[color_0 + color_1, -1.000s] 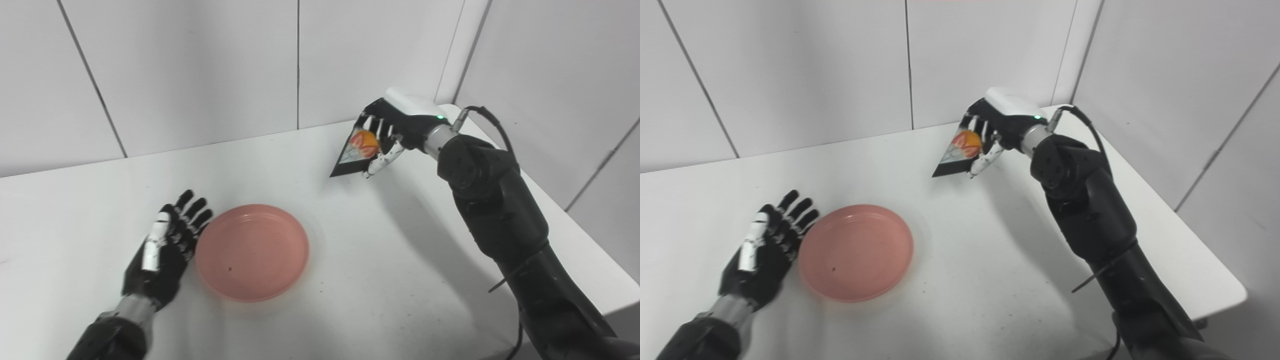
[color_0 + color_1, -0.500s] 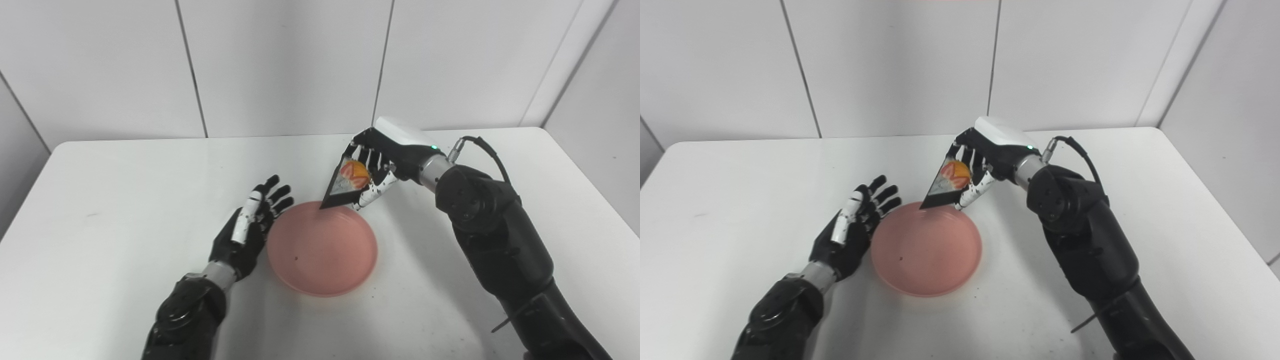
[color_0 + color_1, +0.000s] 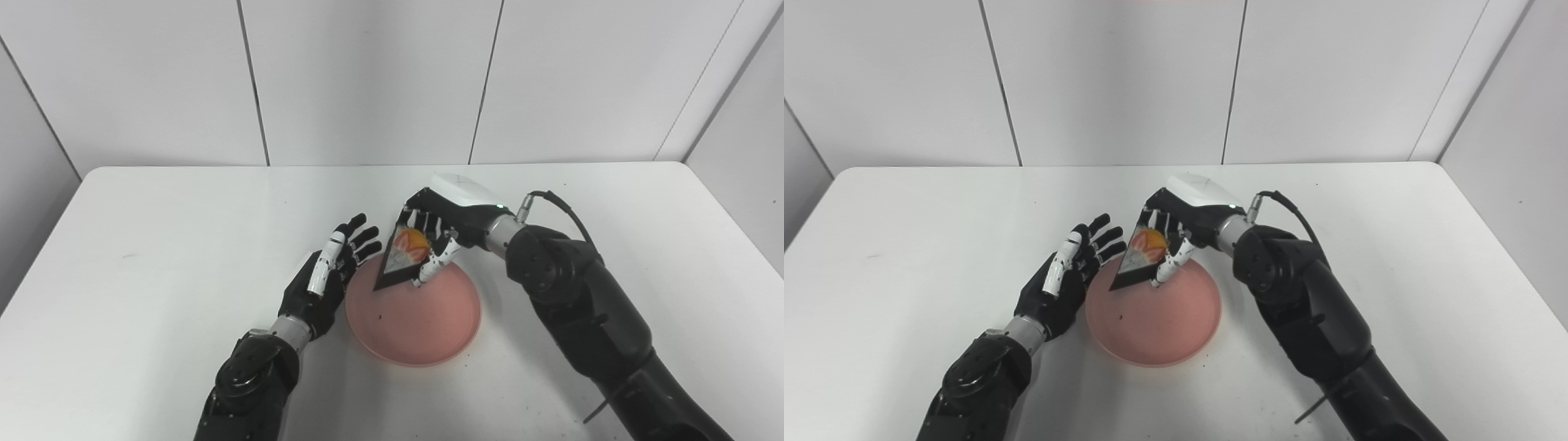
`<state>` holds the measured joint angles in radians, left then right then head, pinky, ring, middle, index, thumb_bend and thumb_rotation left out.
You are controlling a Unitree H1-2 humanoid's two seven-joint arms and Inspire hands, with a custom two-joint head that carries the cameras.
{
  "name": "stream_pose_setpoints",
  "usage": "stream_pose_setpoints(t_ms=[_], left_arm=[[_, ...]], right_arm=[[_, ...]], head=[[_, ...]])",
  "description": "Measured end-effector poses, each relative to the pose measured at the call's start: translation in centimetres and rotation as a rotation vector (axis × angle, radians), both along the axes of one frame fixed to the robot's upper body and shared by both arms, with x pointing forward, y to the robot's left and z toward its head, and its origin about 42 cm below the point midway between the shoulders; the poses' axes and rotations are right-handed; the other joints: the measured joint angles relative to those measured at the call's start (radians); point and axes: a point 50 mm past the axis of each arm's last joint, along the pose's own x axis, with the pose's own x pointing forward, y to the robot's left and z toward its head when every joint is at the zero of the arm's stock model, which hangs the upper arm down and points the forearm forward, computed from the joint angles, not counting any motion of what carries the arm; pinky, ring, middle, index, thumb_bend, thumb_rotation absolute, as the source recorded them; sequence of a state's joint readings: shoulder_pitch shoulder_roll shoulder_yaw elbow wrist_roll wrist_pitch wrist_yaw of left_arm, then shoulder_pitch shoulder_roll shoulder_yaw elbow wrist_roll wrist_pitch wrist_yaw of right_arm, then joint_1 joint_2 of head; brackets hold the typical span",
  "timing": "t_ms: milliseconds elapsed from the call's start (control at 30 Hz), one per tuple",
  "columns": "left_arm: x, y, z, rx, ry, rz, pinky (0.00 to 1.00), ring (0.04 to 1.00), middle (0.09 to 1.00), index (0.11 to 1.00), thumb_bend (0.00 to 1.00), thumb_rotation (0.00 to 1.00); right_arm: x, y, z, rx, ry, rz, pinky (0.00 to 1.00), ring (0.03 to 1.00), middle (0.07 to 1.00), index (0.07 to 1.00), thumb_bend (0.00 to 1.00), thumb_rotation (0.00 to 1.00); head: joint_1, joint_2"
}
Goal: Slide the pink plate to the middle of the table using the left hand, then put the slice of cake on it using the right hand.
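Gripping the slice of cake (image 3: 404,257) between curled fingers and a white-tipped thumb, the right hand (image 3: 442,228) holds it over the far left part of the pink plate (image 3: 422,324) in the left eye view. The slice is a wedge on a black triangular base, pale along its side and topped with an orange and red piece that looks like fruit; it is tilted, its pointed tip down over the plate's far left rim, and whether the tip touches the plate cannot be told. The plate is round, shallow and plain salmon pink, with one small dark speck on its left side. It lies about the middle of the white table (image 3: 153,245). The left hand (image 3: 324,278) rests just beside the plate's left rim, fingers spread and straight, holding nothing (its thumb shows a white cover). No brand, label or writing can be read on anything here.

In the right eye view the same things stand a little further left. The right hand (image 3: 1176,226) is closed on the cake (image 3: 1139,260), which hangs above the plate's (image 3: 1164,324) far left edge, and a small green light shows at the wrist. The open left hand (image 3: 1066,275) lies close beside the rim, apart from the cake. No lettering can be made out here either.
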<state>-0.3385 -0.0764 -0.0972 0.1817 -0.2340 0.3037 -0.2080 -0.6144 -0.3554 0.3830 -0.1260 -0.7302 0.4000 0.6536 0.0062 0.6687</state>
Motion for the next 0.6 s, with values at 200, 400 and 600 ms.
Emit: stream_pose_setpoints(t_ms=[200,400,600], left_arm=[[-0.1,0.1,0.3,0.005,0.016,-0.007,0.90,0.916,0.932,0.945,0.38,1.00],[-0.1,0.1,0.4,0.011,0.023,-0.010,0.91,0.917,0.930,0.943,0.36,1.00],[-0.1,0.1,0.5,0.013,0.028,-0.013,0.92,0.928,0.943,0.954,0.36,1.00]], right_arm=[[-0.7,0.5,-1.5,-0.062,0.015,0.009,0.44,0.416,0.433,0.510,0.52,0.00],[-0.7,0.4,-1.6,-0.037,0.050,0.017,0.33,0.420,0.411,0.524,0.52,0.00],[-0.9,0.7,-2.8,-0.081,0.093,0.024,0.36,0.441,0.419,0.516,0.52,0.00]], head=[[-0.018,0.015],[-0.022,0.023],[-0.020,0.034]])
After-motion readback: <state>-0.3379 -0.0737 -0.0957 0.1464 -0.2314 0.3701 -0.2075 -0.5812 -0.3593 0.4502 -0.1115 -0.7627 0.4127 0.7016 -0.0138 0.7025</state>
